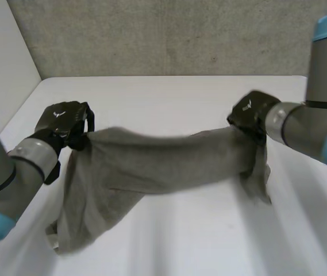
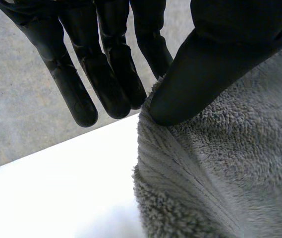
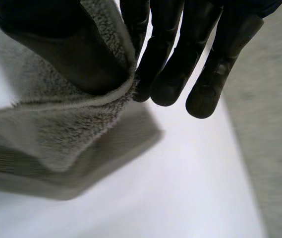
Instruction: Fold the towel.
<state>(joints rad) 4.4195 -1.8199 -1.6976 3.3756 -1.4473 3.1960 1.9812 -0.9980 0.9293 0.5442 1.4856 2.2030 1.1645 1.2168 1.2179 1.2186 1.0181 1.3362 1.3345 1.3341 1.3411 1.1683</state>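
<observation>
Head view: left hand is near the table's left edge, clamped on one top corner of the grey towel. The towel is strung between both hands, lifted off the surface and sagging in the middle. Its left part hangs long, down toward the near left corner of the table; can't tell if the low tip touches. Right hand is toward the table's right side and grips the other top corner, with a short flap hanging below it. Grey wall runs behind the far edge.

Left wrist view adds the grip detail: left thumb presses on the towel's hemmed edge, pinching it against the straight left fingers. White surface sits below the fingertips. The terry pile and a ribbed band along the edge are readable here, not from the head.

Right wrist view: right thumb has the towel edge wrapped over it and nipped against the right fingers, so that hand is grasping the towel too. The rest of the towel drops away beneath the thumb, folded on itself, above the surface.
</observation>
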